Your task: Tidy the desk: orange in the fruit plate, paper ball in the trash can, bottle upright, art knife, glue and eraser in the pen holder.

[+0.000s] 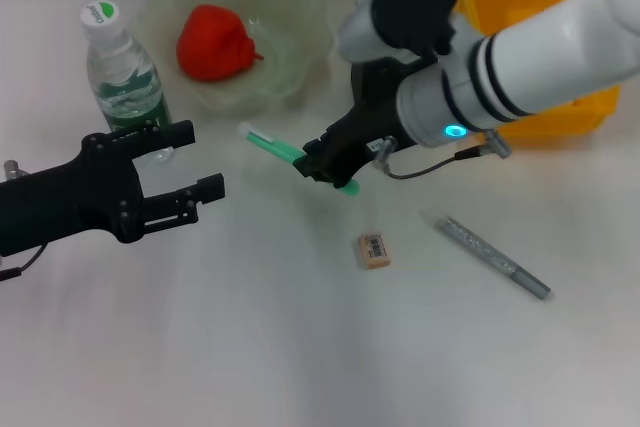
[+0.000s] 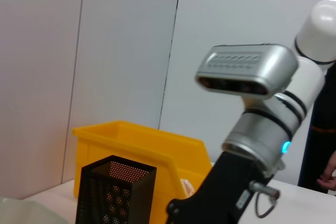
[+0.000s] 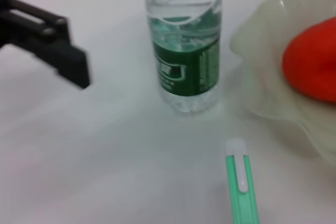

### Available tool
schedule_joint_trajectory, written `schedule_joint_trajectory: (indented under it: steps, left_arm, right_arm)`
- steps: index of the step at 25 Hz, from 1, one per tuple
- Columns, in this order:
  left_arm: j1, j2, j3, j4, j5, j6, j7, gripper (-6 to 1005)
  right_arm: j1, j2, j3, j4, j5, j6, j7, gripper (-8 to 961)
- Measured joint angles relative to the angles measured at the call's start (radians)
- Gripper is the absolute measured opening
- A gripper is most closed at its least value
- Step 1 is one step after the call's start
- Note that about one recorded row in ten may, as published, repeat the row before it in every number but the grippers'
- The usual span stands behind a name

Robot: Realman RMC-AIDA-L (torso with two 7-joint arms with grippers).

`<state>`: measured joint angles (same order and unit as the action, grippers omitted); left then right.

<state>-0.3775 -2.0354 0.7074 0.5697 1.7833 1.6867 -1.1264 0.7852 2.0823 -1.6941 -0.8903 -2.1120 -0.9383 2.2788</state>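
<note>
hovering at your left, the left gripper [image 1: 190, 162] hangs with fingers spread and empty, just beside the upright bottle [image 1: 121, 69], clear with a dark green label. behind sits the red-orange, lumpy orange [image 1: 214, 42] in the pale green fruit plate [image 1: 290, 7]. your right gripper [image 1: 322, 164] grasps the green art knife [image 1: 285, 151]; the tan eraser [image 1: 373, 249] lies near.

Bright even light, faint shadows, soft wrist-view blur
</note>
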Motion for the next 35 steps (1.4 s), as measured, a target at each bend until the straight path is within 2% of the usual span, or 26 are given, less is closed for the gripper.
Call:
schedule_joint_trajectory:
  steps: [2,7,8,12,15,16,17,18,19,20,21,23,24,25,26,27,29,35]
  left_arm:
    - [-0.003,0.007,-0.003,0.000,0.000,0.000,-0.001,787]
    - [-0.006,0.010,-0.003,0.000,-0.001,-0.004,0.001,787]
    - [-0.007,0.010,-0.003,0.000,-0.001,-0.005,0.002,787]
    - [-0.015,0.011,-0.011,0.000,-0.001,-0.007,0.004,786]
    - [-0.016,0.011,-0.017,-0.001,-0.001,-0.007,0.003,786]
    - [-0.016,0.011,-0.020,-0.001,-0.001,-0.007,0.003,786]
    - [-0.016,0.011,-0.024,-0.001,-0.001,-0.007,0.003,786]
    - [-0.016,0.011,-0.028,-0.001,-0.001,-0.007,0.003,786]
    - [-0.016,0.011,-0.031,-0.001,-0.001,-0.007,0.003,786]
    - [-0.017,0.011,-0.034,-0.001,-0.001,-0.007,0.003,786]
    - [-0.017,0.011,-0.038,-0.001,-0.001,-0.006,0.003,786]
    - [-0.017,0.012,-0.043,-0.002,-0.001,-0.003,0.002,786]
    - [-0.018,0.008,-0.048,-0.002,-0.001,-0.001,0.001,786]
    - [-0.018,0.008,-0.048,-0.002,-0.001,-0.001,0.001,786]
    - [-0.018,0.004,-0.051,-0.002,-0.004,0.000,0.001,786]
    - [-0.018,0.004,-0.051,-0.002,-0.004,0.000,0.001,786]
    - [-0.019,-0.002,-0.052,-0.003,-0.017,0.003,0.002,786]
    - [-0.020,-0.019,-0.052,-0.008,-0.064,0.019,0.010,786]
  right_arm:
    - [-0.107,0.000,0.030,-0.127,0.015,-0.048,-0.072,168]
    - [-0.178,0.000,0.048,-0.189,0.082,-0.076,-0.143,168]
    - [-0.219,0.000,0.073,-0.210,0.141,-0.094,-0.199,168]
    - [-0.270,0.000,0.124,-0.217,0.248,-0.121,-0.301,168]
    - [-0.319,0.000,0.175,-0.204,0.386,-0.145,-0.420,168]
    - [-0.353,-0.001,0.221,-0.180,0.486,-0.172,-0.523,168]
    - [-0.353,-0.001,0.221,-0.180,0.486,-0.172,-0.523,167]
    - [-0.375,0.000,0.258,-0.148,0.579,-0.206,-0.613,167]
    - [-0.375,0.000,0.258,-0.148,0.579,-0.206,-0.613,167]
    - [-0.383,0.000,0.278,-0.120,0.638,-0.226,-0.674,167]
    - [-0.394,0.000,0.318,-0.051,0.762,-0.264,-0.792,167]
    - [-0.395,0.000,0.332,-0.013,0.816,-0.279,-0.845,167]
    - [-0.393,0.000,0.367,0.076,0.942,-0.305,-0.963,167]
    - [-0.393,0.000,0.367,0.076,0.942,-0.305,-0.963,167]
    - [-0.380,-0.001,0.390,0.159,1.054,-0.316,-1.054,167]
    - [-0.380,-0.001,0.390,0.159,1.054,-0.316,-1.054,168]
    - [-0.344,-0.002,0.410,0.248,1.150,-0.310,-1.128,168]
    - [-0.258,-0.001,0.464,0.365,1.163,-0.242,-1.177,168]
